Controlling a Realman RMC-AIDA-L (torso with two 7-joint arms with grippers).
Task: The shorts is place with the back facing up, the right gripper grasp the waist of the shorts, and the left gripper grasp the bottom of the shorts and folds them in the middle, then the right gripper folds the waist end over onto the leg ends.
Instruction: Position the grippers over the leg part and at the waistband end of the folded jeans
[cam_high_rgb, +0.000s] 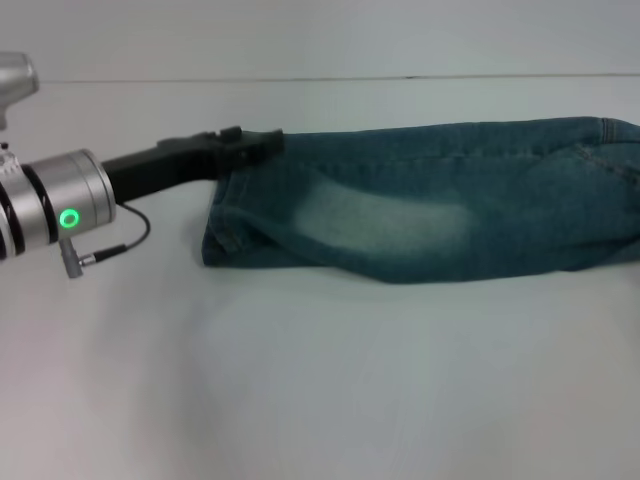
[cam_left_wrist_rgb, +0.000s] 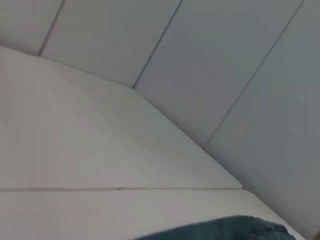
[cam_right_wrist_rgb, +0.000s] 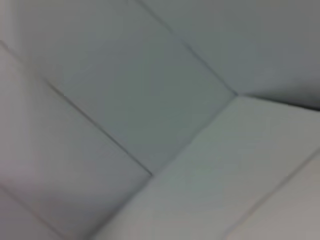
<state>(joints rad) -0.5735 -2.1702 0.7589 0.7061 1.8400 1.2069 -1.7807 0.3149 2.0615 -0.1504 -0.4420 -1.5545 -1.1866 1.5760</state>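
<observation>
The shorts (cam_high_rgb: 420, 205) lie on the white table (cam_high_rgb: 300, 380), folded lengthwise into one long blue-green denim strip with a faded pale patch in the middle. The bottom of the shorts (cam_high_rgb: 215, 225), the stitched leg ends, points left. The other end, toward the waist, runs past the right edge of the head view. My left gripper (cam_high_rgb: 255, 145) reaches in from the left and hovers well above the far corner of the leg hems. A sliver of denim (cam_left_wrist_rgb: 225, 230) shows in the left wrist view. The right gripper is out of view.
The table's far edge (cam_high_rgb: 400, 77) meets a grey panelled wall (cam_left_wrist_rgb: 225, 65). A thin cable (cam_high_rgb: 125, 243) hangs from the left wrist. The right wrist view shows only wall panels and the table surface (cam_right_wrist_rgb: 250, 175).
</observation>
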